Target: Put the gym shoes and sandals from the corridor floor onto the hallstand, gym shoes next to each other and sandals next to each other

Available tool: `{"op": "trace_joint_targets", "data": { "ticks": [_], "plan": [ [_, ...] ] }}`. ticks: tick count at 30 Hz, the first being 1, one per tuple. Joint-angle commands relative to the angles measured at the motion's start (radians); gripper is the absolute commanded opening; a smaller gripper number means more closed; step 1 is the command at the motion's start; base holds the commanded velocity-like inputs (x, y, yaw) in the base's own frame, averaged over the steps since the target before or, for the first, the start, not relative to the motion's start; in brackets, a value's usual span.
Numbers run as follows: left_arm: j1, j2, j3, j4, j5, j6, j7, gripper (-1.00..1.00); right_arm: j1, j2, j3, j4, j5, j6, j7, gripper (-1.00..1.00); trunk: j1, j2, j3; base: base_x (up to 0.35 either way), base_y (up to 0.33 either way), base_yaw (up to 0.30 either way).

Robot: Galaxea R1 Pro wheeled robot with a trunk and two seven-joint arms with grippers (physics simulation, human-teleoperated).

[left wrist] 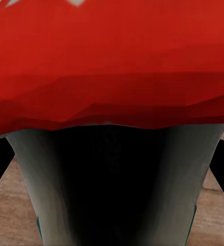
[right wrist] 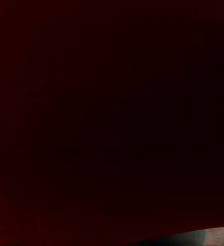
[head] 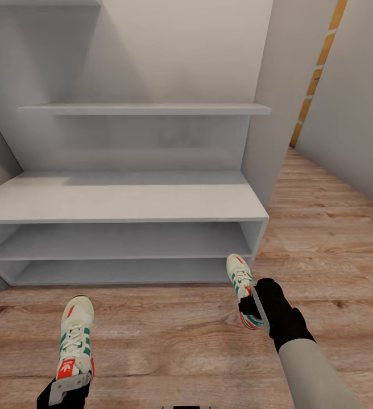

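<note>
Gym shoes, one clamped in each end effector.

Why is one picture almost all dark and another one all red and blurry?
In the right wrist view the camera sits so close to the shoe that nearly everything is dark red-black. In the left wrist view the left gym shoe is a big, soft-edged red patch, also very near. The head view is evenly lit and clear, with soft shadows under the hallstand shelves.

Even, soft light in the head view; faint shadows lie under the hallstand shelves. The right wrist view is nearly black, perhaps from closeness; the left is blurred.
</note>
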State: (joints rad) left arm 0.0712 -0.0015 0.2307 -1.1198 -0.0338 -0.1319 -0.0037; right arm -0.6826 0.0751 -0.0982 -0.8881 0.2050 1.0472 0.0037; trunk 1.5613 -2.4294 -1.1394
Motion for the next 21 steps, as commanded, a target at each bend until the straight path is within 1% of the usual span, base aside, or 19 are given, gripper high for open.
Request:
{"op": "trace_joint_targets", "data": {
  "ticks": [1, 8, 16, 21],
  "plan": [
    [0.000, 0.000, 0.000, 0.000, 0.000, 0.000, 0.000, -1.00, 0.000, 0.000, 0.000, 0.000, 0.000, 0.000, 0.000, -1.00, 0.000, 0.000, 0.000, 0.006, 0.000, 0.000],
    [0.000, 0.000, 0.001, 0.000, 0.000, 0.000, 0.000, -1.00, 0.000, 0.000, 0.000, -0.001, 0.002, 0.000, 0.000, -1.00, 0.000, 0.000, 0.000, 0.015, 0.000, 0.000],
    [0.000, 0.000, 0.001, 0.001, 0.000, 0.000, 0.001, -1.00, 0.000, 0.000, 0.000, -0.001, 0.001, 0.000, 0.001, -1.00, 0.000, 0.000, 0.000, 0.233, 0.000, 0.000],
    [0.000, 0.000, 0.000, 0.000, 0.000, 0.000, 0.001, -1.00, 0.000, 0.000, 0.000, -0.001, 0.001, 0.000, 0.001, -1.00, 0.000, 0.000, 0.000, 0.074, 0.000, 0.000]
  ]
}}
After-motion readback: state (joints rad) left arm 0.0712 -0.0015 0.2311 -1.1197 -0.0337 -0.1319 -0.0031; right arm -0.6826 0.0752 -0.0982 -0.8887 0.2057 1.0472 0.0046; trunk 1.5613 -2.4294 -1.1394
